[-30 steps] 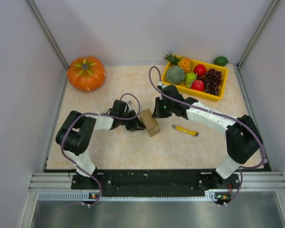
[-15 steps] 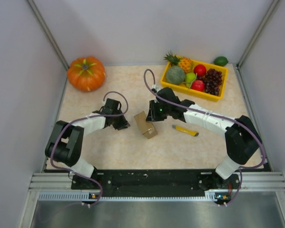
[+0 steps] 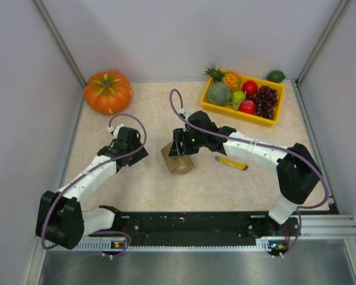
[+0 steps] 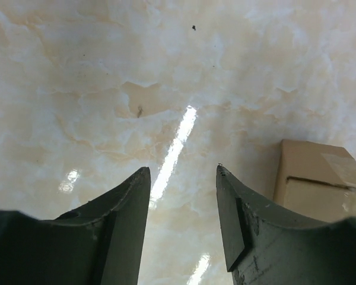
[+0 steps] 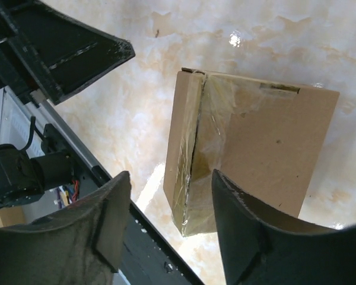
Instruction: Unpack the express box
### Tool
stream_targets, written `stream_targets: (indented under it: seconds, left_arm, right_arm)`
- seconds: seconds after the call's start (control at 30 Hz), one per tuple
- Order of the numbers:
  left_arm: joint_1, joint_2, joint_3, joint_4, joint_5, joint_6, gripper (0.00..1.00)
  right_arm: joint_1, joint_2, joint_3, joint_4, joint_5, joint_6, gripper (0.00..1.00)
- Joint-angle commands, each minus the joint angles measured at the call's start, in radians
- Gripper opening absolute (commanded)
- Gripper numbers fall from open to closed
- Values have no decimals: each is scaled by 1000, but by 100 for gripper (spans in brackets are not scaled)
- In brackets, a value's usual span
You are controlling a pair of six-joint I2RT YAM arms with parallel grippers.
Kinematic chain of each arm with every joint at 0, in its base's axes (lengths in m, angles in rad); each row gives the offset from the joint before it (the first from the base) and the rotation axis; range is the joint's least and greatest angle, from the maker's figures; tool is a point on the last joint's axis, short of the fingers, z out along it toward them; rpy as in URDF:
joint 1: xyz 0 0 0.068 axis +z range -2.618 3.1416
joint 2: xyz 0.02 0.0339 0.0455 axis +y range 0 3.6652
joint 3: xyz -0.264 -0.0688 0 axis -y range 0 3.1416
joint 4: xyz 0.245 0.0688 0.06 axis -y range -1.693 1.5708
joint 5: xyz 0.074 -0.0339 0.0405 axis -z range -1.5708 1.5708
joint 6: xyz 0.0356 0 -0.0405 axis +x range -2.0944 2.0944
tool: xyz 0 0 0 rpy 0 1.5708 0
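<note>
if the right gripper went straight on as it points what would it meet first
Probably the express box: in the right wrist view its taped seam sits ahead of the open right gripper, though depth is unclear.

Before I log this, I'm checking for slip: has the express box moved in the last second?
Yes. The express box has slid left and slightly down in the top view, widening its gap from the yellow knife, which stayed put.

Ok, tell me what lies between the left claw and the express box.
Nothing: only bare tabletop separates the left claw from the express box. The top external view shows it, and the left wrist view agrees.
</note>
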Motion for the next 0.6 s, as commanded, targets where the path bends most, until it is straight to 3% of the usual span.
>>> stream_targets:
  seconds: [0.0,0.2,0.37,0.43,0.47,0.5,0.57]
  left_arm:
    - [3,-84,-17,11,67,21,55]
    - [3,-144,-73,55,197,1,64]
    - [3,-213,-105,77,181,-25,66]
    - [3,-230,-108,84,181,-26,67]
    - [3,-239,-108,92,181,-25,67]
    - [3,-244,-106,92,181,-25,67]
    - [3,-247,-100,86,181,-20,67]
  right_arm:
    - [16,-64,29,30,25,-13,60]
    - [16,-124,-15,44,70,-42,63]
    - [16,-132,-43,36,109,-32,62]
    - [15,-125,-52,24,181,-16,55]
    - [13,-120,-61,16,209,2,47]
    - [13,-112,-63,10,244,7,32]
    - [10,-89,-57,9,257,2,25]
